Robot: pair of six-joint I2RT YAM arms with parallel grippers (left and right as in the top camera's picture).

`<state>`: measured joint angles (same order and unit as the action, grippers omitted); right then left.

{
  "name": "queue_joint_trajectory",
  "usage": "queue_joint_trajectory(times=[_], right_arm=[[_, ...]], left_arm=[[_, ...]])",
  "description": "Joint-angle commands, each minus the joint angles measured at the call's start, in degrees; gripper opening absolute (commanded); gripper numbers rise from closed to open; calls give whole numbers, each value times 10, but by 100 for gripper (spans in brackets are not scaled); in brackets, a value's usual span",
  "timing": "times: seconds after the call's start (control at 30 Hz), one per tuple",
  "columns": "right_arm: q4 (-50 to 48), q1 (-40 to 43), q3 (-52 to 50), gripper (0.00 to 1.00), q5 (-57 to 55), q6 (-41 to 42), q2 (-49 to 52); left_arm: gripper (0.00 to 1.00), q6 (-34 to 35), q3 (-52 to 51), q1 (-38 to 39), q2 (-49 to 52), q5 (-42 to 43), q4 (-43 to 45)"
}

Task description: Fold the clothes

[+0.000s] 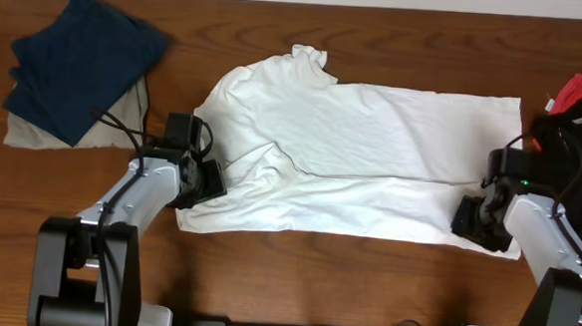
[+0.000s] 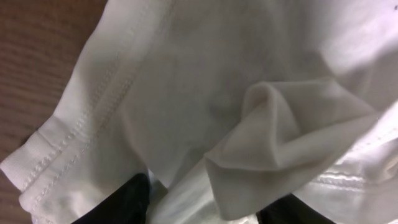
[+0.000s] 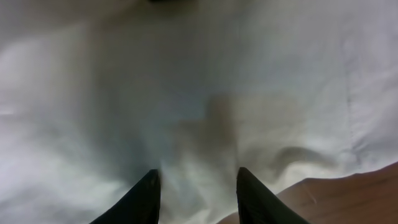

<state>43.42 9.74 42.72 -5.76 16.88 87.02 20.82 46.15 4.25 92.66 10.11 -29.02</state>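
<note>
The clothes are one large white T-shirt [image 1: 372, 137] lying plain side up across the middle of the table, its lower half creased along a fold line. My left gripper [image 1: 210, 179] sits at the shirt's near left corner by the sleeve. In the left wrist view its jaws [image 2: 211, 205] stand apart with a loose ridge of white cloth [image 2: 186, 81] between them. At the near right hem corner is my right gripper [image 1: 471, 217]. Seen from the right wrist, the right gripper [image 3: 198, 177] is open, tips resting over the flat cloth [image 3: 186, 74], with bare wood at the right.
A navy blue folded garment [image 1: 82, 62] lies on a beige one [image 1: 33, 135] at the far left corner. A red and black bundle [image 1: 579, 103] sits at the right edge. Bare brown table [image 1: 364, 287] runs along the front.
</note>
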Motion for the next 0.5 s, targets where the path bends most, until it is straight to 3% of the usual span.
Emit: queue_joint_trajectory(times=[0.0,0.47], right_arm=[[-10,4,-28,38,-28,20,-5],[24,4,-65,34,-39,67,-5]], left_arm=[[55,21,-35,-12,9,-7,-30],[55,66,-72,-125,9,-5,-143]])
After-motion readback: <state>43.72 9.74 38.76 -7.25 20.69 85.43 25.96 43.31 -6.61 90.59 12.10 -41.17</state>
